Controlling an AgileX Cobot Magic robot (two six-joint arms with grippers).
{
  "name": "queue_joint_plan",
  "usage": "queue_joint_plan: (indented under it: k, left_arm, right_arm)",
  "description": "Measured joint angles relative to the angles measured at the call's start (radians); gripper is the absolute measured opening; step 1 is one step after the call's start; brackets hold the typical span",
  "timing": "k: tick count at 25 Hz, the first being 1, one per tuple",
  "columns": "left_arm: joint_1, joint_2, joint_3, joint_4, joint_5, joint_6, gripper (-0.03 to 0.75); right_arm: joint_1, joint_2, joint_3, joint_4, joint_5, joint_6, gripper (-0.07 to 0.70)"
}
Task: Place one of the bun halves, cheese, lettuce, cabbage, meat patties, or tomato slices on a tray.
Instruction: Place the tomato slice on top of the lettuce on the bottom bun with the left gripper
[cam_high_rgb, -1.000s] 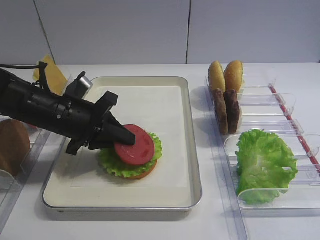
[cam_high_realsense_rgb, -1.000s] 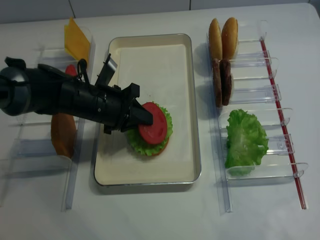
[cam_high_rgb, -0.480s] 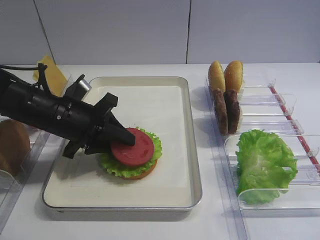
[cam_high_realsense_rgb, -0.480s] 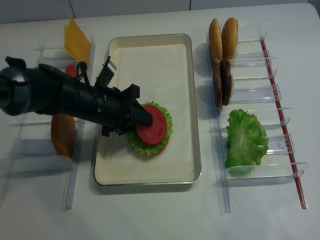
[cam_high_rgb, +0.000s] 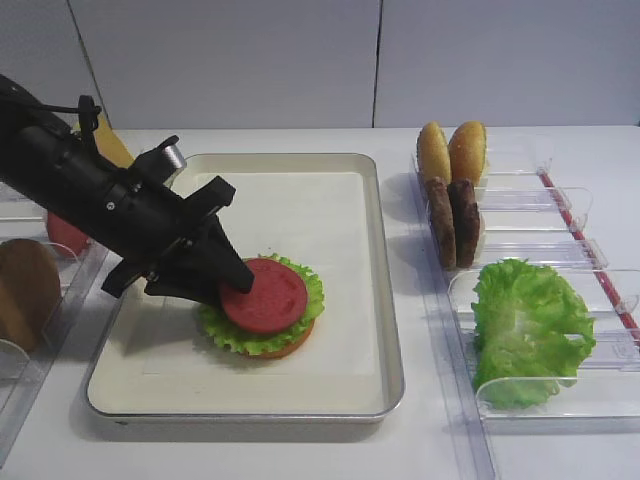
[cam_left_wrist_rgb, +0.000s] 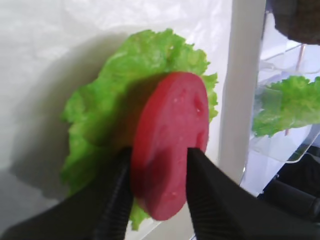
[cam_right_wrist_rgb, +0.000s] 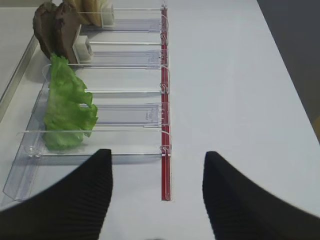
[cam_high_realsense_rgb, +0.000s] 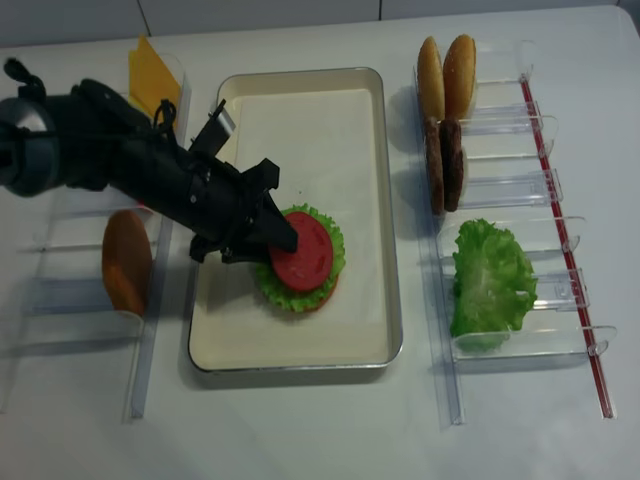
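Note:
A red tomato slice (cam_high_rgb: 265, 297) (cam_high_realsense_rgb: 303, 250) lies on a frilly lettuce leaf (cam_high_rgb: 228, 330) (cam_left_wrist_rgb: 110, 100), which covers a bun half (cam_high_rgb: 290, 347) on the tray (cam_high_rgb: 300, 160) (cam_high_realsense_rgb: 300, 75). My left gripper (cam_high_rgb: 235, 285) (cam_high_realsense_rgb: 285, 240) (cam_left_wrist_rgb: 160, 152) is at the stack's left side. Its jaws stand apart, astride the near edge of the tomato slice (cam_left_wrist_rgb: 172, 140). Whether either finger still touches it is unclear. My right gripper (cam_right_wrist_rgb: 157, 160) hangs open over bare table beside the right rack, holding nothing.
The right rack holds two bun halves (cam_high_rgb: 450, 150), two meat patties (cam_high_rgb: 452, 220) and loose lettuce (cam_high_rgb: 530, 325) (cam_right_wrist_rgb: 67, 107). A red strip (cam_right_wrist_rgb: 165, 125) edges it. The left racks hold cheese (cam_high_realsense_rgb: 152, 75), a bun half (cam_high_realsense_rgb: 125, 260) and another tomato slice (cam_high_rgb: 62, 235).
The tomato slice has gone from tilted in the left gripper's grip to lying flat on the lettuce. The left jaws have parted and the arm's rear end has lifted.

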Motion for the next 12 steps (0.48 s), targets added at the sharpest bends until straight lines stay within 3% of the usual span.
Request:
queue_joint_plan:
  k: [12]
  left_arm:
    - [0.0,0.001,-0.213,0.292,0.132,-0.229,0.236]
  right_arm:
    - [0.0,0.0,0.0,0.0,0.0,0.0,0.438]
